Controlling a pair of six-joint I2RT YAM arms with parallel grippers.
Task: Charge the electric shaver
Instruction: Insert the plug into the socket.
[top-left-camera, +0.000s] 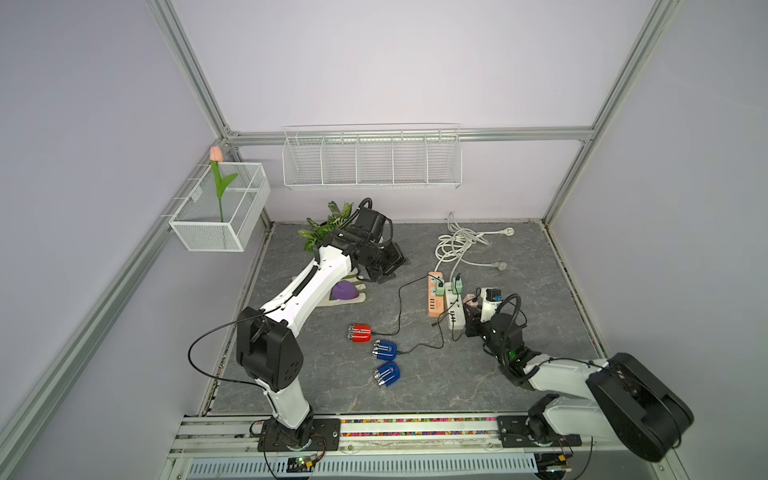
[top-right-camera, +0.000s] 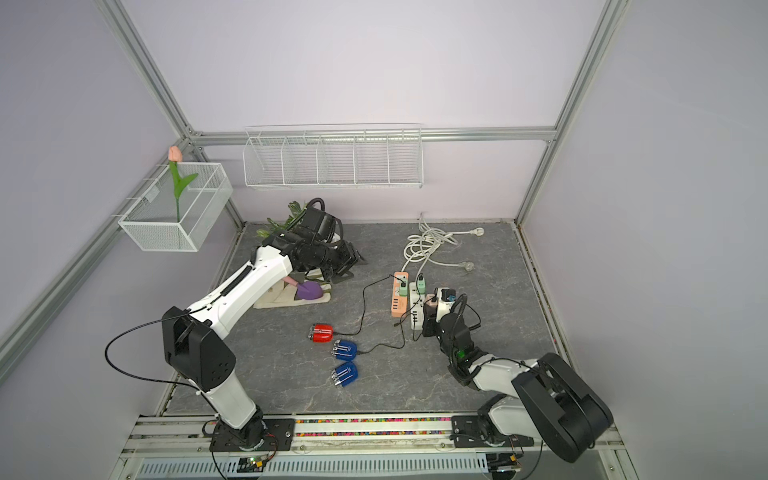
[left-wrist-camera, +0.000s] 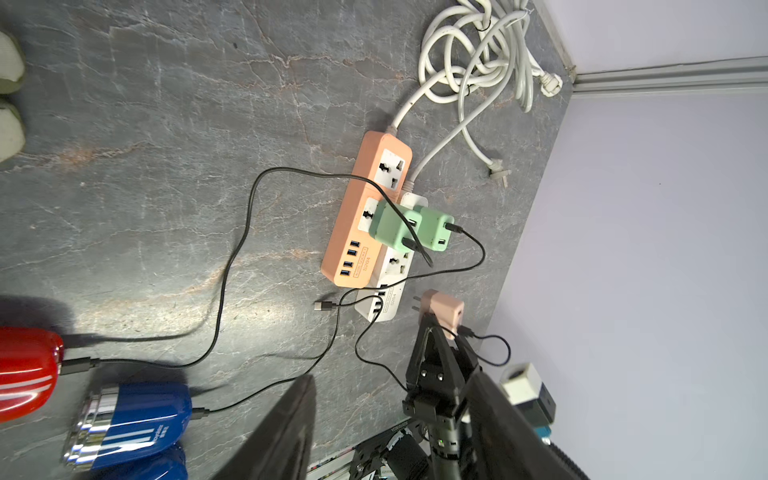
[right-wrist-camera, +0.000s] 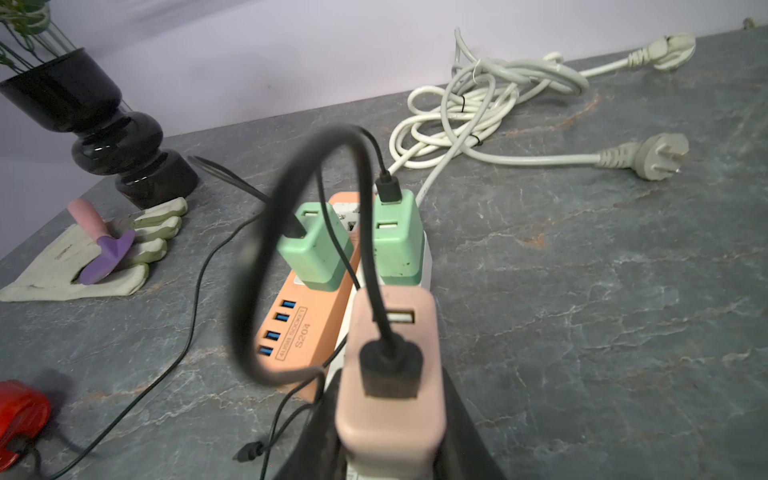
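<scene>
Three electric shavers lie mid-table: a red one (top-left-camera: 359, 333) and a blue one (top-left-camera: 385, 350), each with a black cable plugged in, and a second blue one (top-left-camera: 387, 374) with no cable. Their cables run to green adapters (left-wrist-camera: 395, 226) on the orange power strip (top-left-camera: 435, 295) and on the white power strip (top-left-camera: 454, 309). My right gripper (right-wrist-camera: 390, 436) is shut on a pink adapter (right-wrist-camera: 390, 365) just above the white strip's near end. A black cable is plugged into the adapter, and its loose end (left-wrist-camera: 324, 306) lies on the table. My left gripper (left-wrist-camera: 395, 415) hangs open and empty at the back left.
A black vase with a plant (top-left-camera: 328, 224) and a glove with a purple trowel (top-left-camera: 347, 291) sit beside my left arm. Coiled white cords (top-left-camera: 457, 245) lie behind the strips. The white and blue box (top-left-camera: 490, 299) right of the pink adapter is my right wrist camera. Wire baskets (top-left-camera: 372, 160) hang on the walls.
</scene>
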